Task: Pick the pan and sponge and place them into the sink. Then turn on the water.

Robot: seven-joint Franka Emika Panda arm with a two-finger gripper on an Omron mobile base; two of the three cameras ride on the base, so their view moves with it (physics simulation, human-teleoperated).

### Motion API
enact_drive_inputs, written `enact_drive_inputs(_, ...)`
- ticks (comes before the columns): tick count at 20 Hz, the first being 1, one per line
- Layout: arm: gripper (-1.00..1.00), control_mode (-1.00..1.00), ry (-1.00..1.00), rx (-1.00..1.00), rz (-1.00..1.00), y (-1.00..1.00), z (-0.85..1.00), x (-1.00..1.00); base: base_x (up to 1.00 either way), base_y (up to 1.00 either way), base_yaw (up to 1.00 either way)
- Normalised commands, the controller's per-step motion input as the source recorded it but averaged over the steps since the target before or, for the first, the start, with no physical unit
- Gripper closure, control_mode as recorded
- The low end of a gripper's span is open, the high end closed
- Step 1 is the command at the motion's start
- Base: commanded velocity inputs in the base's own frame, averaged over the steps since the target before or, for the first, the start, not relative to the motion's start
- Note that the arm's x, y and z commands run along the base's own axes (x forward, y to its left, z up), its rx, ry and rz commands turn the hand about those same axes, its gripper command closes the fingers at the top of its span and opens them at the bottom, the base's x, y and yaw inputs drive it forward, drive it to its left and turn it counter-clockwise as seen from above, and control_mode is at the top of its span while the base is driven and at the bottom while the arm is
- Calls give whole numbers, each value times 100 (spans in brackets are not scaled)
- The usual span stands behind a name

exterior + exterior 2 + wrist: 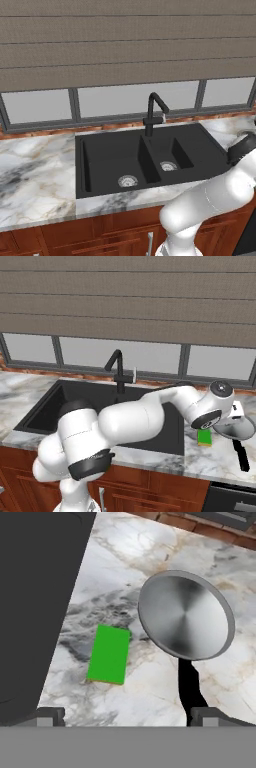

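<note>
On my left lies the sink (35, 612), a matte black rectangular double basin sunk into the marble counter (140, 552); both basins are bare down to their round silver drains, and no stream falls from the black gooseneck faucet (152, 112), so I judge nothing of the task is done yet. Just beside the sink's rim the sponge (109, 654) lies flat on the stone, a small bright green block with square edges, likely soft and easy to pinch across its narrow side. Near it, apart by a strip of veined marble, sits the pan (186, 614): round, shallow, brushed silver-grey metal, its short black handle (189, 684) pointing back toward me. I hang above the two so that either is within reach. My gripper (127, 716) holds nothing, its two dark tips set wide apart, one at each side. The handle runs toward the right tip, which makes it the natural place to grasp the pan.
</note>
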Motion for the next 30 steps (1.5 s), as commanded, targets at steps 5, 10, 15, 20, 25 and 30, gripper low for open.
enact_drive_inputs(5,-100,-100,4,0,0,-28,-24,0,0,0,0)
enact_drive_inputs(10,-100,-100,7,0,0,-32,-25,0,0,0,0)
enact_drive_inputs(15,-100,-100,7,0,0,-28,-24,0,0,0,0)
enact_drive_inputs(20,-100,-100,6,0,0,-29,-22,0,0,0,0)
enact_drive_inputs(25,-100,-100,5,0,0,-23,-22,0,0,0,0)
enact_drive_inputs(30,-100,-100,1,0,0,-15,-30,0,0,0,0)
